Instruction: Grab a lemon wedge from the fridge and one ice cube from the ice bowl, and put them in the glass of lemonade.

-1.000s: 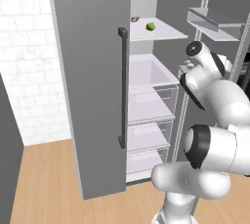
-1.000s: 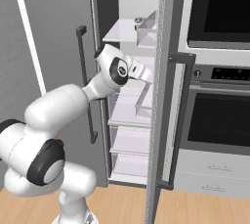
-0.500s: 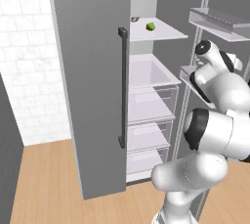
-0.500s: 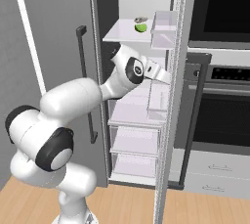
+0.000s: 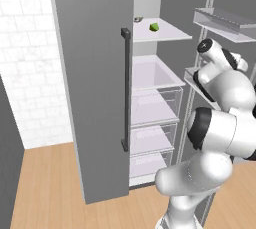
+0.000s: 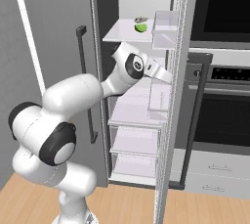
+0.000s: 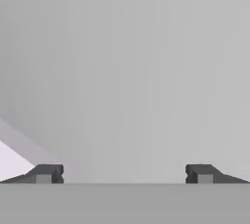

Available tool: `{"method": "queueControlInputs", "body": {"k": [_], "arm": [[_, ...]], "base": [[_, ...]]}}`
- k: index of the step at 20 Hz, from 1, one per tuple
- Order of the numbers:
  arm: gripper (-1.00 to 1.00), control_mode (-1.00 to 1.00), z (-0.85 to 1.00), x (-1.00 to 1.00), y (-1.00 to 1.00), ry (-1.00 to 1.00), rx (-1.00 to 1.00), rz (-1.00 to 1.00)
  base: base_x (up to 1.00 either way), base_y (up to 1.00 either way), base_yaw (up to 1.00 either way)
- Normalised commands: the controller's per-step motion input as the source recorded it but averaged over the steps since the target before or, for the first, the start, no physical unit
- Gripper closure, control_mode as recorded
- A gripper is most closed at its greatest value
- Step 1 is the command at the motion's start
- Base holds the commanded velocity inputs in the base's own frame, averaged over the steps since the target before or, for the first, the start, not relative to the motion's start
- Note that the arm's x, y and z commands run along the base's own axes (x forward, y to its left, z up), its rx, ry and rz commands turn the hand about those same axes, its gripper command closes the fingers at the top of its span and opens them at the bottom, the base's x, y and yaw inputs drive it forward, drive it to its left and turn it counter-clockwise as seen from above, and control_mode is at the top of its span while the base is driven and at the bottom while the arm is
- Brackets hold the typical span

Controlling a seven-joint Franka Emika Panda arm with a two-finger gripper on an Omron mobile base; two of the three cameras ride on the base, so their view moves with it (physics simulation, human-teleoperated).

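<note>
The fridge stands with its right door swung open. A small bright green lemon wedge lies on the top white shelf, also visible as the lemon wedge from the right. My arm reaches in below that shelf, with the hand against the inner side of the right door. My gripper is open. Its fingertips stand wide apart with nothing between them, facing a plain grey surface close up. The ice bowl and the glass of lemonade are out of view.
Clear door bins hang on the open right door, and one bin sits level with the top shelf. Clear drawers fill the lower fridge. A black oven column stands to the right. The left door's dark handle faces me.
My arm has swung to the right, and the right fridge door has opened wider with it. The lemon wedge has stayed on its shelf.
</note>
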Motion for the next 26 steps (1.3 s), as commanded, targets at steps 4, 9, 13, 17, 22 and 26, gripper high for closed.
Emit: {"method": "queueControlInputs", "body": {"k": [4,9,13,17,22,26], "arm": [[-1.0,-1.0,0.32,-0.13,0.28,-0.05,0.0,0.0],[-1.0,-1.0,0.23,0.0,0.74,-0.01,0.0,0.05],[-1.0,-1.0,0.0,0.0,0.72,0.0,0.06,0.15],[-1.0,-1.0,-0.3,0.0,0.81,0.0,0.22,0.35],[-1.0,-1.0,-0.32,0.0,0.73,0.01,0.28,0.43],[-1.0,-1.0,-0.21,0.0,0.48,0.08,0.32,0.46]], "base": [[0.0,0.0,0.0],[0.0,0.0,0.0],[0.0,0.0,0.0],[0.0,0.0,0.0],[0.0,0.0,0.0],[0.0,0.0,0.0]]}}
